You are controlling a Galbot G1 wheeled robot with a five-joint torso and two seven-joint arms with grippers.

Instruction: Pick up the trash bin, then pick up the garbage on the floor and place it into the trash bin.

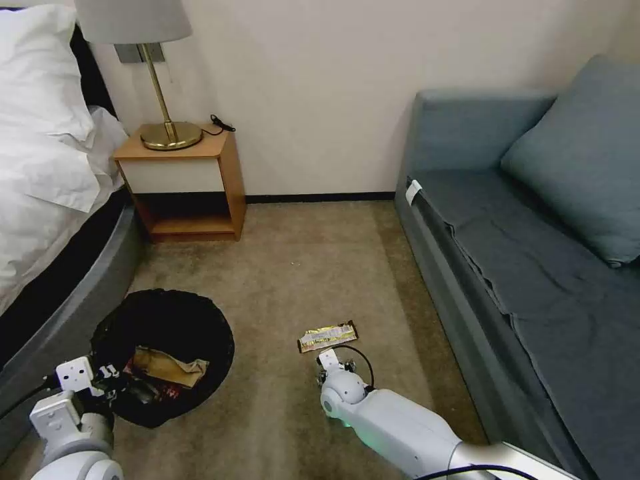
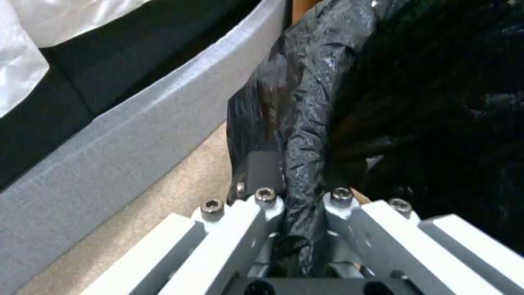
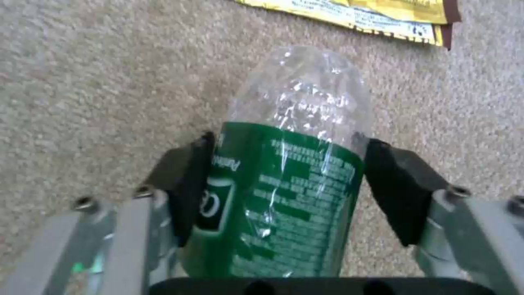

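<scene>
Green-labelled bottle (image 3: 289,184) lengthwise between fingers (image 3: 186,180)

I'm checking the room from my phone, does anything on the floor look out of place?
Yes: a gold-and-black snack wrapper lies loose on the carpet. The right gripper is closing around a green-labelled bottle beside it, and the left gripper pinches the trash bin liner.

White rounded arms, black cable looped at the right wrist (image 1: 353,357), black finger pads (image 3: 401,192), pale metal linkages with hex-socket screws (image 2: 266,194), green light under the right forearm
</scene>
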